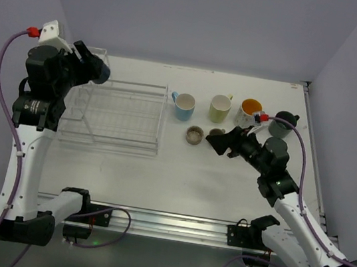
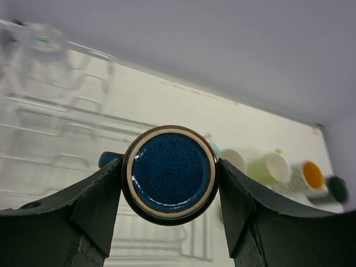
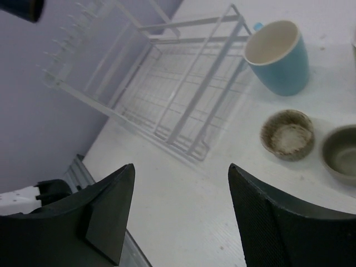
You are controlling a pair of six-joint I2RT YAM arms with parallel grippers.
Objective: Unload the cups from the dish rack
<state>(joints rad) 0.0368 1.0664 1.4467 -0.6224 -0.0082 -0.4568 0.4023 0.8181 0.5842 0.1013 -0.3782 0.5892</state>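
A navy cup point(image 2: 169, 173) is being gripped in the left claw point(image 2: 169, 189) above the rack point(image 1: 162, 117) for unloading, the right claw point(image 3: 181, 189) being held wide, empty.

Left claw point(image 1: 99, 68) high, tight around navy cup point(image 2: 169, 173) — right claw point(image 3: 181, 186) low, jaws apart, empty.

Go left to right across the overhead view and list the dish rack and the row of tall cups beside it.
dish rack → light blue cup → yellow-green cup → white cup with orange inside → dark green cup. Left out: the navy cup in the left tool, overlapping the rack.
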